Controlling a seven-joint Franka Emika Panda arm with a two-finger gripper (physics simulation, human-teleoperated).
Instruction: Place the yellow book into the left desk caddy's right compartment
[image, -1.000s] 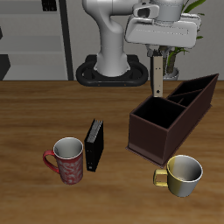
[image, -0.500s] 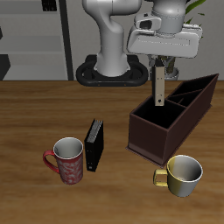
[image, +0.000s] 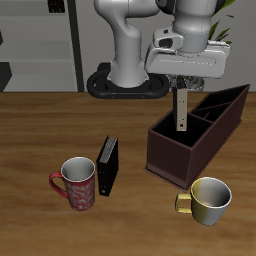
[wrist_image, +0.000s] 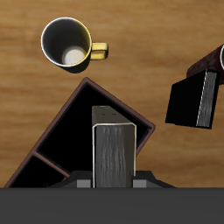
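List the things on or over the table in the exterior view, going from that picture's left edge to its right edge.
Red mug → black book → yellow book, hanging upright from the gripper → yellow mug. The desk caddy spans from past the black book to the right edge, so it has no single slot.

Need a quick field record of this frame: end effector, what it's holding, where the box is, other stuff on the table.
end effector: shut on the yellow book, raised above the table
yellow book: hangs upright, over the near end of the reddish-brown box, not yet inside
box: open top, inner dividers visible, nothing seen inside
black book: upright on the table, beside the red mug
yellow mug: in front of the box
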